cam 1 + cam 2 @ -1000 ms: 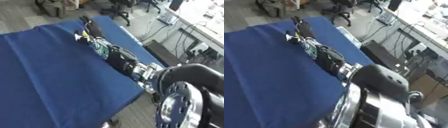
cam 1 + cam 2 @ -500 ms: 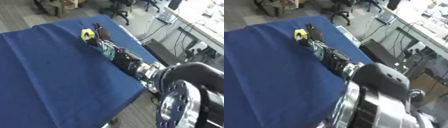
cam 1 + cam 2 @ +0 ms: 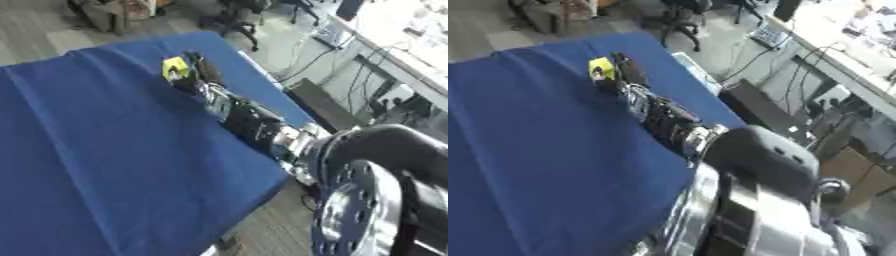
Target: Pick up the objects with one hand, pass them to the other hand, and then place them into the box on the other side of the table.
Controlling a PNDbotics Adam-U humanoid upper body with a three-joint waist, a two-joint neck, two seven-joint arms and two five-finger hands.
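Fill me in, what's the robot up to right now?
The right hand is stretched out over the blue table, near its far right edge, with a small yellow object at its fingers. I can't tell whether the object is gripped. The left hand and the box aren't in view.

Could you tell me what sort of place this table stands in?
Most likely an office or lab workspace: office chairs stand beyond the blue-covered table, and a long desk with cables hanging from it runs along the right.
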